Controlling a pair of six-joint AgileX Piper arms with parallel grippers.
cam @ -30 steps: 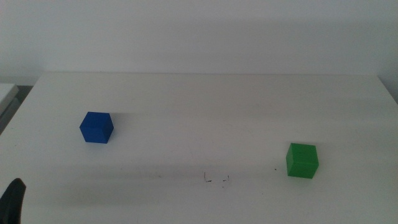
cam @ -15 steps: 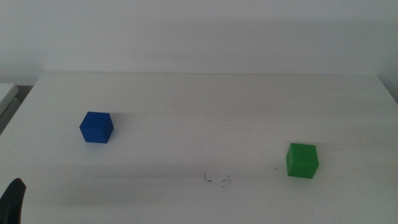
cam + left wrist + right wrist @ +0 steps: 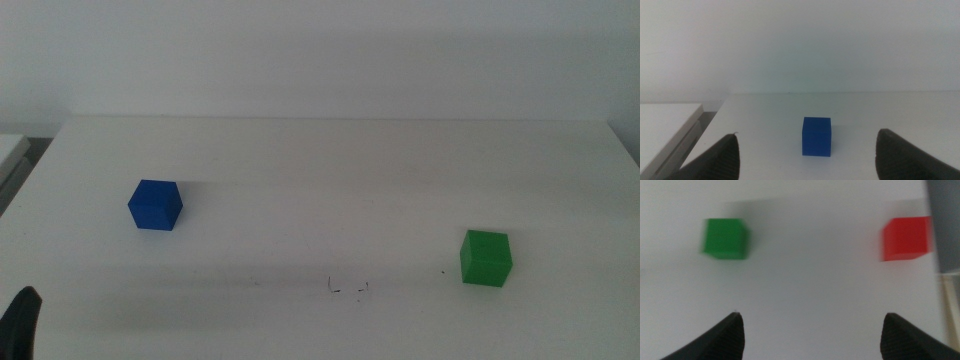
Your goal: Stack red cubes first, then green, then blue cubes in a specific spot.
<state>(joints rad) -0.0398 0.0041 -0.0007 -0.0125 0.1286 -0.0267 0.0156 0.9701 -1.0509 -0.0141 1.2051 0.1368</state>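
A white table (image 3: 330, 170) is sitting against a pale wall. On it, the blue cube (image 3: 155, 205) is resting left, the green cube (image 3: 486, 258) right, the pen marks (image 3: 348, 289) between them. The left gripper (image 3: 807, 160) is gaping wide before the blue cube (image 3: 817, 136). The right gripper (image 3: 812, 340), also wide, is facing the blurred green cube (image 3: 725, 239) and red cube (image 3: 906, 238).

Three cubes in all, one per colour: one blue cube (image 3: 155, 205) at about nine o'clock on the table (image 3: 330, 170), one green cube (image 3: 486, 257) at about four o'clock, one red cube (image 3: 905, 238) seen only in the right wrist view, blurred, well apart from the green. One pair of small pen marks (image 3: 349, 289), two brackets, at six o'clock. Two grippers: left gripper (image 3: 807, 165) and right gripper (image 3: 810, 345), two dark jaws each, spread wide.
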